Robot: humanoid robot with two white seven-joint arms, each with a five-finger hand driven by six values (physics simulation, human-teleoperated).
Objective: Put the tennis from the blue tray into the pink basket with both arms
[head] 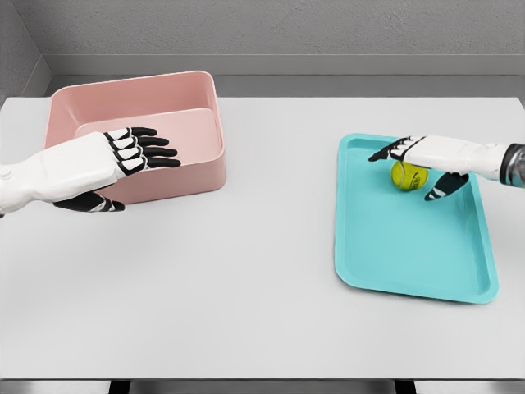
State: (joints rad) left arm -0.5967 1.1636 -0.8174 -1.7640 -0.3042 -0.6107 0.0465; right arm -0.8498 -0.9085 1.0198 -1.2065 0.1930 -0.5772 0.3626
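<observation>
At the right of the frame, the blue tray (410,254) lies on the white surface (246,287) with 1 yellow tennis ball (408,176) near its upper end. The right hand (420,168) is over the ball with fingers spread around it, not visibly clamped. At upper left the pink basket (176,98) holds nothing visible, and the left hand (123,160) hovers released at its front wall.

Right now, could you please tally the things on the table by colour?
Pink: 1, the basket
Blue: 1, the tray
Yellow-green: 1, the tennis ball, lying in the tray under the right hand
Total: 3
</observation>
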